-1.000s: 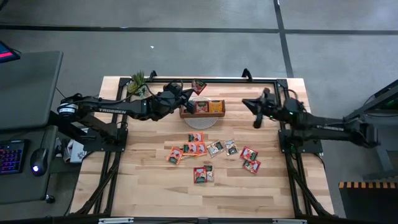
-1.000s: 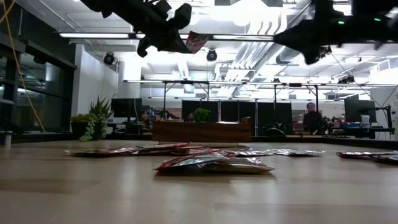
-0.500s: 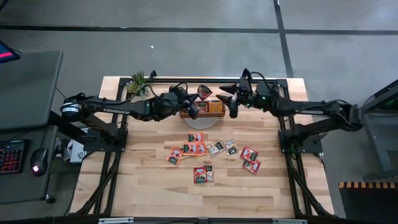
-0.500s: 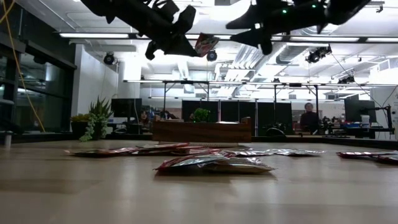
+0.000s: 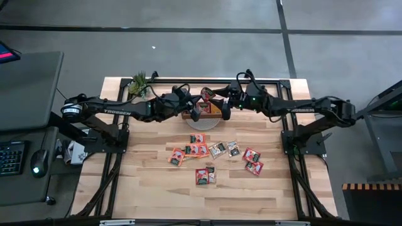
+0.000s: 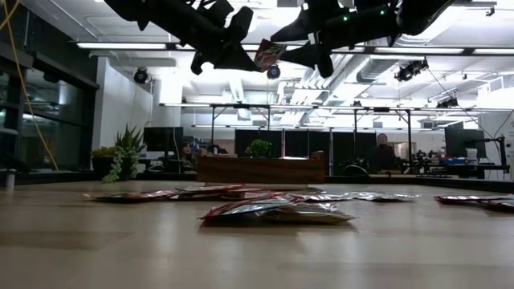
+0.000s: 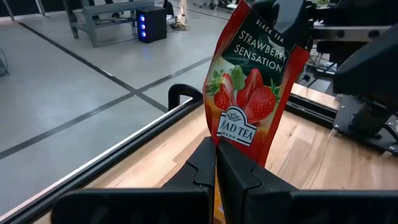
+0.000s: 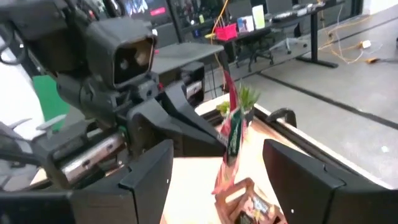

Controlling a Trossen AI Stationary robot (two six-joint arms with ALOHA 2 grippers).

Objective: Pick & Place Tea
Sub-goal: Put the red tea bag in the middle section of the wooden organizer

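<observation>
The held tea sachet (image 7: 252, 87) is a flat red packet printed with strawberries and green leaves, the words "Strawberry Sensation" in pale letters on a dark band near its upper edge, and a white oval label lower down. The left gripper (image 7: 216, 163) has its two dark fingers pressed together on the packet's lower edge, so the sachet stands up out of the pinch and leans slightly to one side. In the high view this pinch (image 5: 196, 107) sits above the brown wooden tray (image 5: 216, 113) at the back of the table (image 5: 144, 188), with the red packet (image 5: 206, 95) poking out toward the right arm. The right gripper (image 5: 226, 104) is just beside it, its fingers (image 8: 148, 177) spread wide to either side of the sachet (image 8: 231, 134), which shows edge-on between them without touching either one. Seen from table height, both grippers hang high over the table, the left one (image 6: 233, 50) holding the packet (image 6: 267, 54) and the right one (image 6: 309, 36) facing it with its jaws apart. The remaining tea sachets (image 5: 200, 149) lie loose and flat on the wooden tabletop in front of the tray, mostly red and orange with a few grey-green ones (image 5: 225, 149), well apart from both grippers. A small green plant (image 5: 139, 82) stands at the table's back edge near the left arm.
</observation>
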